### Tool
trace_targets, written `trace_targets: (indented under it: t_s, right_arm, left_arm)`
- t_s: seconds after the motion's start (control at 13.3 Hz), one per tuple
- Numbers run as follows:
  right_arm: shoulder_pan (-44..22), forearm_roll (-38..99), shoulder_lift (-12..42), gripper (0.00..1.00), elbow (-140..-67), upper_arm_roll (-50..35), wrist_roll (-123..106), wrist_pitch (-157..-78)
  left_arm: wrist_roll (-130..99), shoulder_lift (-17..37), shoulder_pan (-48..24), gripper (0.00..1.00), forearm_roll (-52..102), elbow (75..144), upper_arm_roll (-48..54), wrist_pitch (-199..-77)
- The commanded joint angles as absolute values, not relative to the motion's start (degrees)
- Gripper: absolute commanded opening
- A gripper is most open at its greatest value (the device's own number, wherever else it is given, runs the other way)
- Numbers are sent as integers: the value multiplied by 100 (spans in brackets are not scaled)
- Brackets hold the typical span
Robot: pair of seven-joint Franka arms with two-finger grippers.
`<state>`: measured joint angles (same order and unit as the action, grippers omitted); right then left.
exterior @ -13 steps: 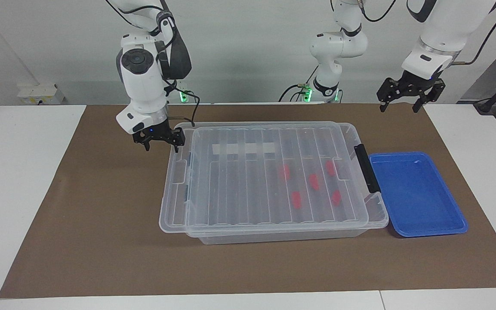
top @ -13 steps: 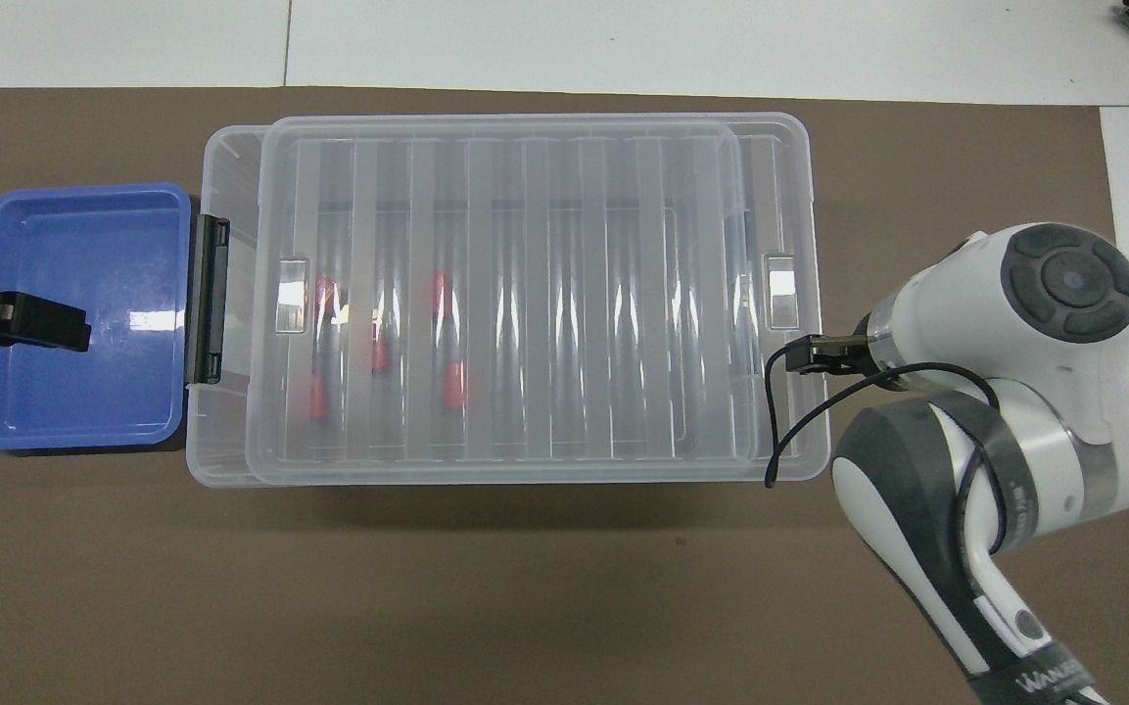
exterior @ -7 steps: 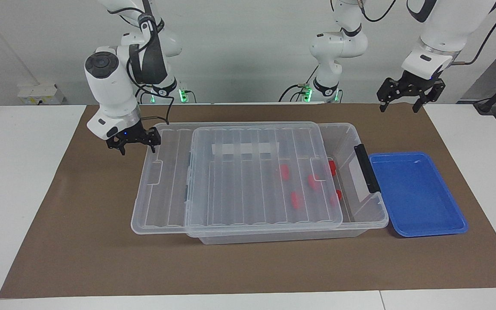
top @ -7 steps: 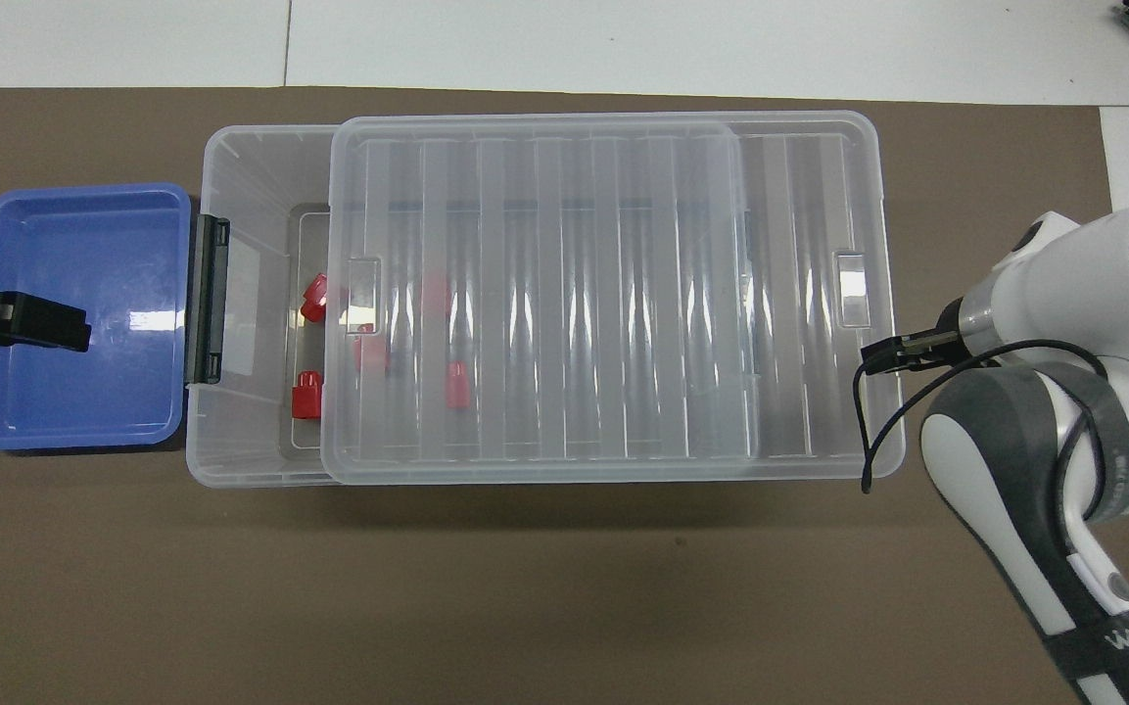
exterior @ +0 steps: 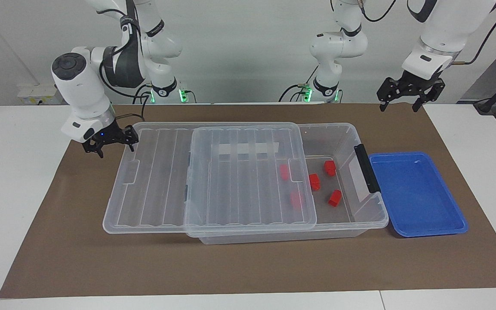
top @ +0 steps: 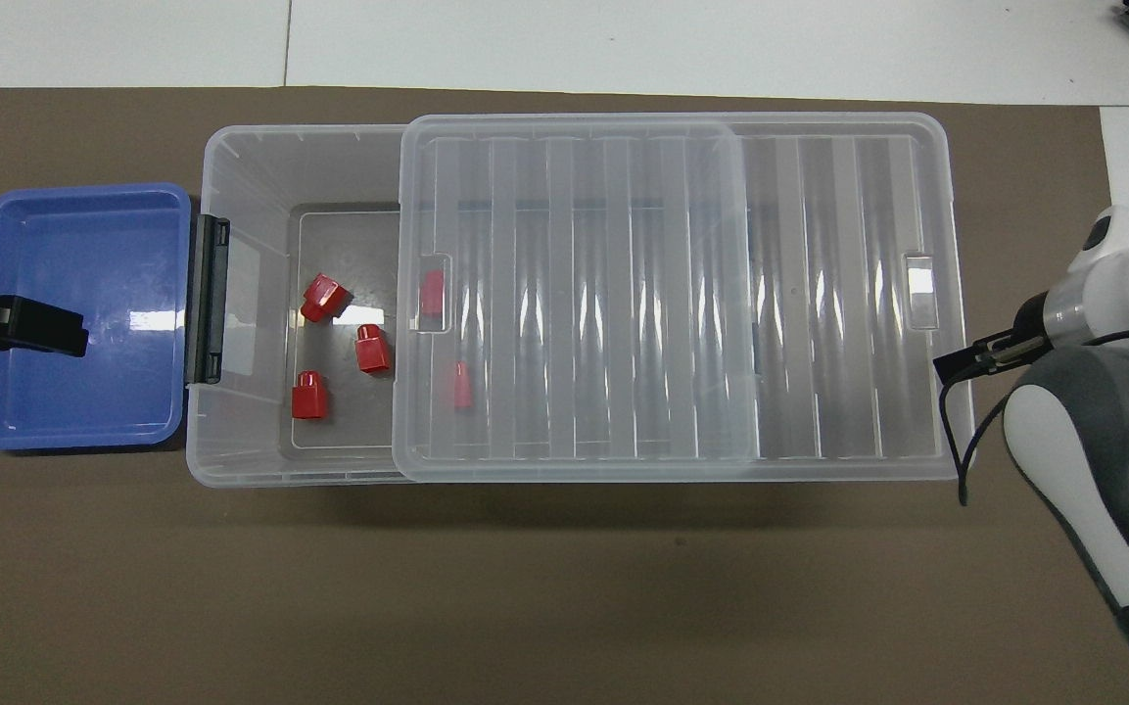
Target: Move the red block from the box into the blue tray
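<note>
- Your box (exterior: pixel 355 140) sits mid-worktop on the brown mat (exterior: pixel 80 258), with its black handle (exterior: pixel 366 168) at the left arm's end.
- The clear lid (exterior: pixel 213 176) lies flat across the box but shifted toward the right arm's end, so it overhangs that end and leaves the handle end uncovered.
- Five red blocks lie on the box floor. In the overhead view, three are in the open part: one (top: pixel 324 296) at about 11 o'clock of the group, one (top: pixel 372 349) in the middle and one (top: pixel 308 395) at about 7 o'clock, nearest the robots.
- Two more blocks (top: pixel 433 292) (top: pixel 461 384) show dimly through the lid's edge. None touches another.
- The blue tray (exterior: pixel 415 193) lies on the mat just beside the handle end of the box, at 9 o'clock of the box in the overhead view. You can see nothing in it.
- Your right claw (exterior: pixel 111 138) is at the overhanging end of the lid, about midway along that end. Its fingers point down and look spread, but I cannot tell whether they grip the lid rim.
- Your left claw (exterior: pixel 411 92) hangs in the air above the mat at the left arm's end, fingers wide apart and holding nothing. In the overhead view it lies over the tray.
</note>
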<state>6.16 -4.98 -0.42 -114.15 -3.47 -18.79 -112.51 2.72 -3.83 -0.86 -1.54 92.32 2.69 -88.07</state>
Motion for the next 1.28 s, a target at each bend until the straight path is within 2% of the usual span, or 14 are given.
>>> trace_targets:
  t_s: [0.0,0.15,0.38,0.45,0.6,0.83,1.05,1.21]
  right_arm:
    - [773,-589,-176,100,-11584,-396,-2285,-11338]
    - [773,-580,-176,100,-11575,-396,-2259,-11329]
    - [747,-545,-167,100,-11505,-396,-2215,-11277]
    - [704,-484,-202,100,-11470,-396,-2154,-11259]
    - [677,-483,-281,100,-11373,-404,-1769,-11171]
    - [650,-475,-535,100,-11373,-413,-1083,-11057]
    - [519,-466,-755,100,-11321,-413,-319,-10987]
    - [396,-440,-739,100,-10962,-413,-54,-10619]
  left_arm:
    - [98,-492,307,100,-141,9316,264,-8745]
    - [-576,-536,544,100,-185,9560,228,-9417]
    - [-1696,-1105,10,100,-185,11130,255,-11263]
    - [-1844,-1134,-43,100,-185,11179,290,-11381]
    - [-2555,-889,-420,100,-184,10637,395,-11120]
    - [-2706,-853,-1043,100,-115,10697,387,-11145]
    - [-2803,-537,-1335,100,-123,10863,387,-11441]
    - [-2708,-422,-1511,100,-132,11352,395,-11959]
